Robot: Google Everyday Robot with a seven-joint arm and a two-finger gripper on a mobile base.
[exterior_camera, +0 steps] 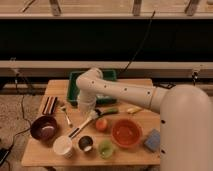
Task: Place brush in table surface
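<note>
Where the white arm bends down from its elbow over the middle of the table, the gripper (88, 110) hangs low and points at the tabletop. How wide it stands cannot be told, since the wrist covers it from this side.

Just below the gripper and a little nearer the camera lies the brush (85, 124), flat on the table surface (56, 90). Its whitish bristle head is the end closest to the gripper. Its pale handle runs away toward the near left and ends in a dark tip. Whether the gripper touches the bristle head cannot be told.

Just to the right of the gripper lies a green vegetable (110, 111), and nearer than that, beside the brush head, sits a small orange fruit (101, 124). To the gripper's left a silvery fork (66, 116) lies apart from the brush handle. Behind the gripper, partly hidden by the arm, is a green tray (75, 87).

Farther out on the right are a yellowish item (132, 110), an orange bowl (125, 133) and a blue sponge (152, 140) near the table's edge. Farther out on the left are a dark striped block (48, 105) and a maroon bowl (43, 127). Along the near edge, beyond the brush's dark tip, stand a white cup (63, 146), a dark cup (86, 143) and a green cup (105, 148).
</note>
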